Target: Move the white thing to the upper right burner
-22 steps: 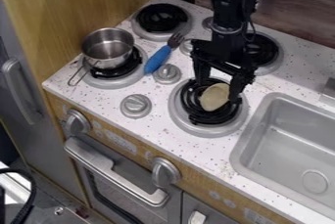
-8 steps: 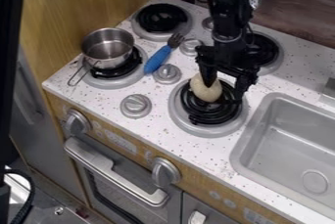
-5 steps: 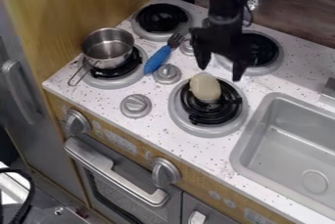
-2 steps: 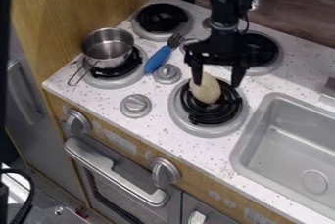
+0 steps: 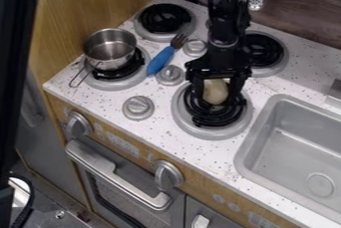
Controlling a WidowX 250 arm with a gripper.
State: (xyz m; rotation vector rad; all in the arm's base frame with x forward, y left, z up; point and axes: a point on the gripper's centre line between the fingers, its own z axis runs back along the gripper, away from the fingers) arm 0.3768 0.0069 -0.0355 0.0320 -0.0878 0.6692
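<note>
Hanging low with the gripper [image 5: 216, 98] parted around the white thing [image 5: 215, 92], one finger to each side — probably to squeeze across its rounded flanks; hard to tell of any touch; resting beneath the tool, on the near burner [image 5: 212, 133]; due, seemingly, for lifting and carrying to the far burner [image 5: 267, 52], just behind the tool; well apart from the tool, with bare metal inside, a pot [image 5: 112, 65] — beyond the opposite finger, with a drain [image 5: 320, 184] inside, the sink [image 5: 293, 117].

I note the white thing [image 5: 215, 91]: creamy, rounded, on the near right burner [image 5: 214, 133], far side. Far right burner [image 5: 263, 50]: black coil, grey rim.
</note>
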